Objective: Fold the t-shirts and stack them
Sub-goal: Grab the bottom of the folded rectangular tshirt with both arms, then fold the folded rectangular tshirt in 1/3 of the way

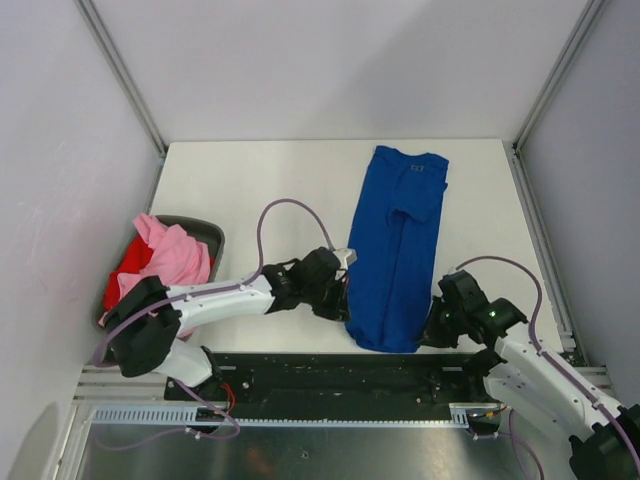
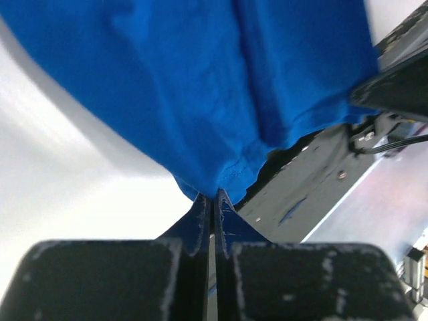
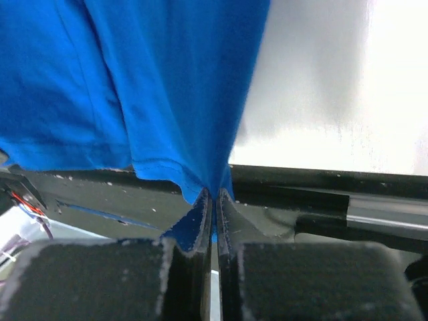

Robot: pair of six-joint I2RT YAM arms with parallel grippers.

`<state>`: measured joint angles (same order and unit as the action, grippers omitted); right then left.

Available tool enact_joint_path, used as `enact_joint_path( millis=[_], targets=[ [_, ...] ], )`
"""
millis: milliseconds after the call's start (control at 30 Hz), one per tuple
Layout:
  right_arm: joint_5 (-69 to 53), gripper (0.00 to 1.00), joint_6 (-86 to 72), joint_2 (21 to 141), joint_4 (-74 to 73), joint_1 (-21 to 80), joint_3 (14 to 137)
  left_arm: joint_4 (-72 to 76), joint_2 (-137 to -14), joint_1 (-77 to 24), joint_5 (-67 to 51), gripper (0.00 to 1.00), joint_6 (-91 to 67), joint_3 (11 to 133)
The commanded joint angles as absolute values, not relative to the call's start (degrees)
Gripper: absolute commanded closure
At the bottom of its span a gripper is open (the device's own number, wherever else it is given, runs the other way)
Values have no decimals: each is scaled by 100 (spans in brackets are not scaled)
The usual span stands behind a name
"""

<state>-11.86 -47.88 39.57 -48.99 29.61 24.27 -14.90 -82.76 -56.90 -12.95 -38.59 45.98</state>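
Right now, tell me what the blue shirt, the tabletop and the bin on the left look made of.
Blue t-shirt: soft matte knit cloth, probably cotton; it creases, drapes and has a stitched hem. Tabletop: hard, smooth white surface with a faint sheen, perhaps laminate. Bin: dark grey, seemingly rigid plastic, judging by its even rounded rim.

Enclosure seen from above. A white table (image 1: 260, 180) is bounded by pale, plain walls at the left (image 1: 60, 150), back (image 1: 340, 60) and right (image 1: 600, 200), joined at the far corners by slanting aluminium posts (image 1: 120, 70). A dark grey bin (image 1: 212, 236) sits at the table's left edge. Along the near edge run a black base plate (image 1: 340, 375) and a slotted metal rail (image 1: 300, 412). Lighting is even and diffuse.
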Motion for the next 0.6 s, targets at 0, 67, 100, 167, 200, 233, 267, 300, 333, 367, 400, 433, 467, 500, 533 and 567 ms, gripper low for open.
enact_joint_path(
  millis=[0, 67, 100, 167, 200, 233, 267, 300, 333, 367, 400, 433, 467, 500, 533, 567],
  targets=[
    [-764, 100, -4528, 4487, -4788, 2748, 3202, -1440, -8556, -5496, -1363, 100, -3708, 5532],
    [-501, 100, -4377, 4916, -4482, 2601, 3490, -1441, -8876, -5307, -1356, 100, -3667, 5956],
    [-316, 100, -4320, 5143, -4315, 2540, 3643, -1446, -9052, -5211, -1324, 100, -3662, 6186],
    [138, 100, -4240, 5606, -4021, 2456, 4005, -1442, -9413, -5054, -1265, 100, -3691, 6633],
    [324, 100, -4207, 5826, -3869, 2419, 4169, -1446, -9615, -4988, -1248, 100, -3717, 6859],
    [522, 100, -4178, 6020, -3714, 2383, 4339, -1448, -9839, -4924, -1235, 100, -3753, 7090],
    [709, 100, -4137, 6222, -3558, 2338, 4494, -1449, -10044, -4870, -1224, 100, -3779, 7329],
    [869, 100, -4090, 6416, -3387, 2281, 4682, -1450, -10229, -4821, -1201, 100, -3797, 7549],
    [993, 100, -4040, 6609, -3236, 2208, 4850, -1450, -10384, -4775, -1154, 100, -3806, 7765],
    [1090, 100, -3984, 6803, -3077, 2141, 4991, -1446, -10527, -4730, -1091, 100, -3814, 7991],
    [1160, 100, -3930, 6974, -2923, 2077, 5119, -1444, -10656, -4672, -1038, 100, -3823, 8184],
    [1213, 100, -3885, 7148, -2789, 2010, 5232, -1442, -10786, -4612, -985, 100, -3828, 8359],
    [1248, 100, -3837, 7309, -2660, 1950, 5336, -1442, -10912, -4543, -949, 100, -3839, 8508],
    [1283, 100, -3799, 7456, -2543, 1889, 5428, -1442, -11028, -4478, -927, 100, -3840, 8653],
    [1310, 100, -3767, 7613, -2418, 1810, 5500, -1446, -11152, -4414, -894, 100, -3818, 8800],
    [1310, 100, -3751, 7748, -2290, 1736, 5549, -1448, -11263, -4360, -860, 100, -3790, 8931]
  ],
)
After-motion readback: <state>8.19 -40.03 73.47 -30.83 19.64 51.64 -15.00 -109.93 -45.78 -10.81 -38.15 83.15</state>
